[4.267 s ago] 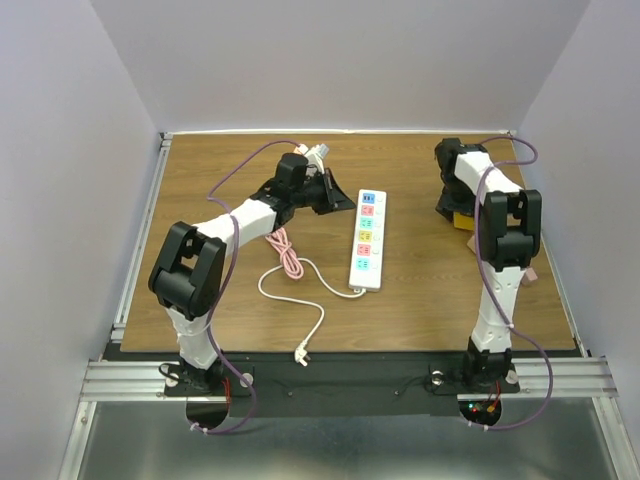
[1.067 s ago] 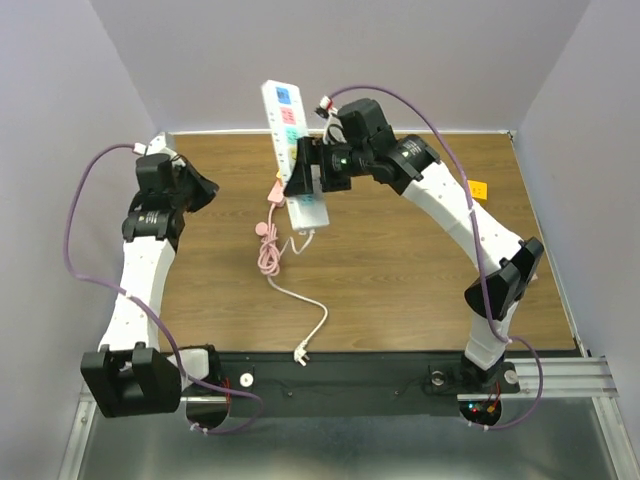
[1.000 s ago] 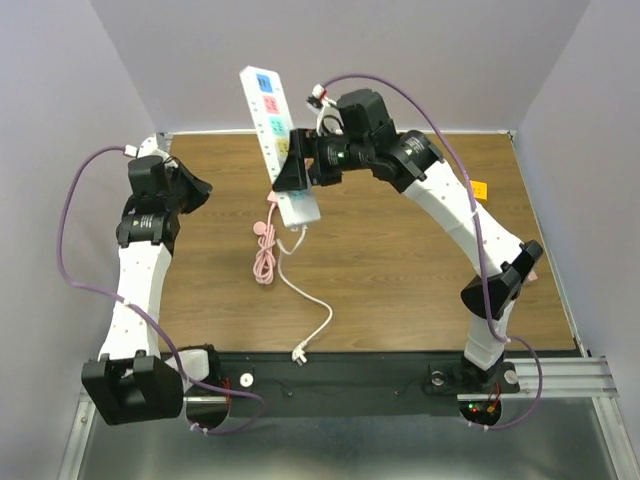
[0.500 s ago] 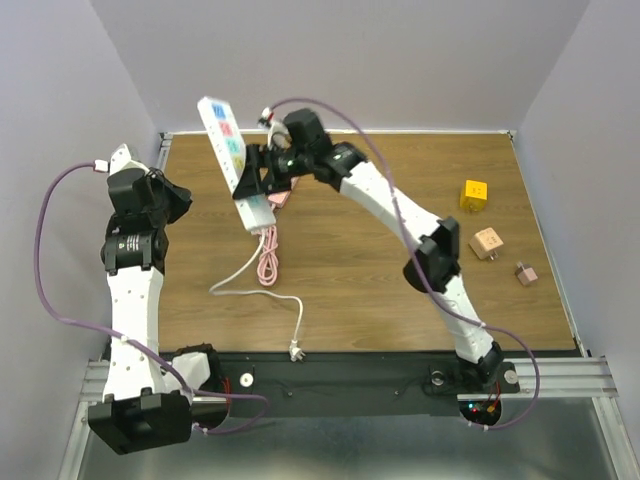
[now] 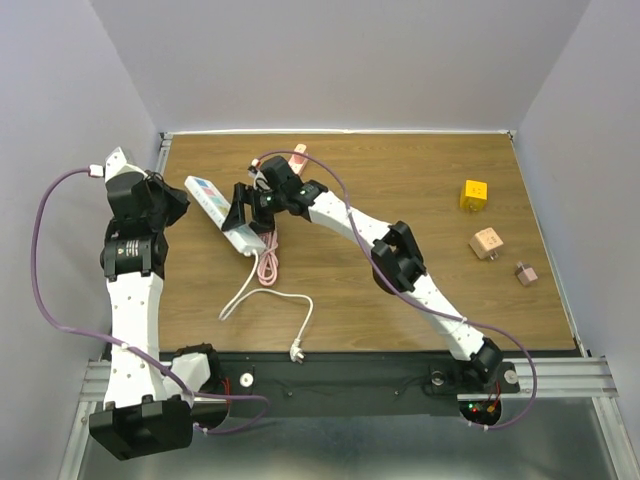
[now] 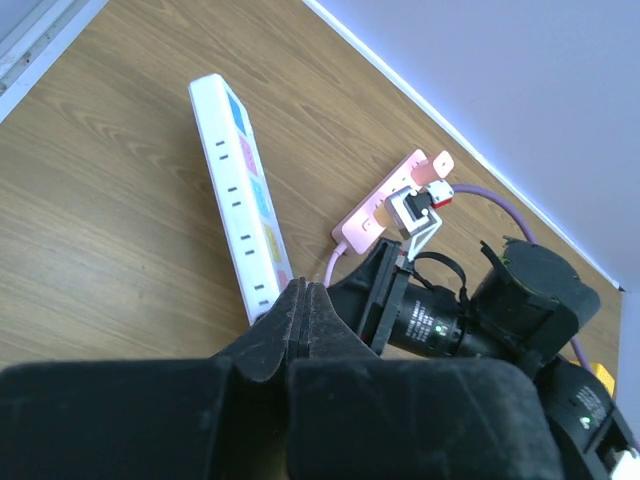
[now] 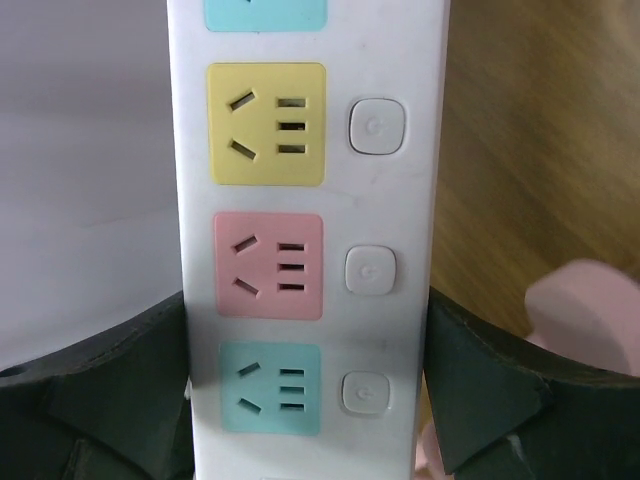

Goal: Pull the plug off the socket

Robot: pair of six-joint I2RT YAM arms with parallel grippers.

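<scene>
The socket point(image 5: 212, 203) is a long white power strip with coloured outlet faces, low at the table's back left and tilted on its long edge. My right gripper point(image 5: 246, 213) holds its near end. In the right wrist view the strip point(image 7: 305, 190) fills the gap between my fingers point(image 7: 308, 385), and its yellow, pink and teal outlets are empty. A small pink power strip with a pink cable point(image 5: 267, 266) lies on the table behind the strip, apart from it. My left gripper point(image 5: 166, 200) is shut and empty, left of the strip point(image 6: 240, 200).
The strip's thin white cord point(image 5: 262, 298) loops toward the near edge and ends in a white plug point(image 5: 296, 351). A yellow cube point(image 5: 474, 193), a wooden cube point(image 5: 486, 243) and a small brown block point(image 5: 525, 273) sit at the right. Grey walls enclose the table.
My right gripper has carried the strip from high above the table down and left to just above it. The white cord has trailed left with it. My left arm has moved well left and up.
</scene>
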